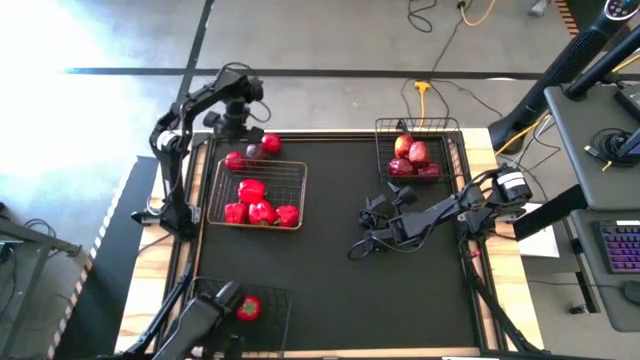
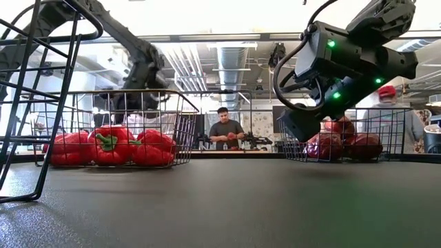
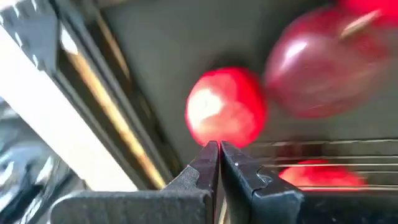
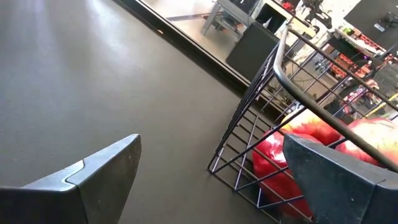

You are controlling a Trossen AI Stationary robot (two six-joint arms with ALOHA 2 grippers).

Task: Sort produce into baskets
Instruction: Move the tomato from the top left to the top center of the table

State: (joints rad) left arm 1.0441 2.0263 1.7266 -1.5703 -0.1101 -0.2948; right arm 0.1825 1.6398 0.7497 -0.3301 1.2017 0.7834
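Three loose fruits lie on the black mat at the far left: a red one (image 1: 235, 160), a maroon apple (image 1: 255, 152) and another red one (image 1: 270, 143). My left gripper (image 1: 242, 135) is shut just above them; in its wrist view its fingertips (image 3: 219, 146) stand at the edge of the red round fruit (image 3: 227, 106), beside the maroon apple (image 3: 317, 62). My right gripper (image 1: 372, 228) is open and empty over the mat's middle, and also shows in its wrist view (image 4: 214, 177). One basket (image 1: 257, 195) holds red peppers, one (image 1: 418, 150) apples, one (image 1: 248, 305) a tomato. My left gripper's shut fingertips come from above, slanting, right up to the edge of the red round fruit (image 3: 217, 138), which rests on the mat. I cannot tell whether they touch it.
The pepper basket's far rim (image 3: 323, 163) lies close under my left gripper. The table's wooden far edge (image 1: 300, 133) is just behind the loose fruits. A person (image 2: 225, 127) sits in the room beyond the table. Bare mat (image 1: 330, 290) lies at the near middle.
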